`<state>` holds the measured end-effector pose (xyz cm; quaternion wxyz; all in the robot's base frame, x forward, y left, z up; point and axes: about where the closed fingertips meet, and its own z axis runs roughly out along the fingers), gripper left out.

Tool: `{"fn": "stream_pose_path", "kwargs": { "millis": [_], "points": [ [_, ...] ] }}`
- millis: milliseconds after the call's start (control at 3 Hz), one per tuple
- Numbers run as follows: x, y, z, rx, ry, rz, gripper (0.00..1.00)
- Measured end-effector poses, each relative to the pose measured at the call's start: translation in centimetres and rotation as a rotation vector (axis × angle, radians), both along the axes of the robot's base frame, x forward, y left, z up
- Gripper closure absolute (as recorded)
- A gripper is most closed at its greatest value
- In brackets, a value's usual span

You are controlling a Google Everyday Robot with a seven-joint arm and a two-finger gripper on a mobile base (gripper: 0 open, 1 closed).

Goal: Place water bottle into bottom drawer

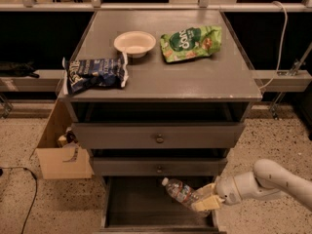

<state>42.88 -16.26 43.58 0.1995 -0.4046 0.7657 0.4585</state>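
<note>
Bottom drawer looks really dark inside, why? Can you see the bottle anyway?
In the camera view, light lands on the cabinet top, which shades the bottom drawer, so its floor looks nearly black; the clear water bottle shows pale against it, held in the gripper's jaws over the drawer's right side.

On the grey cabinet top (195, 79), upper centre, a white bowl (134, 43) sits between a dark blue chip bag (95, 74) at left and a green chip bag (191, 43) at right. A cardboard box (63, 162) stands at lower left. The gripper (204, 203), lower right, clasps the water bottle (179, 193).
</note>
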Motion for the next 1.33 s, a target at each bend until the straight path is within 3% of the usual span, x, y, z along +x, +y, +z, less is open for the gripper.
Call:
{"fn": "stream_pose_path", "kwargs": {
  "millis": [667,1000,1333],
  "points": [
    [1.0,3.6,-6.0,0.047,-0.002,-0.203,1.00],
    [2.7,5.3,-9.7,0.050,-0.042,-0.316,1.00],
    [2.8,5.2,-9.7,0.047,-0.044,-0.318,1.00]
  ]
}}
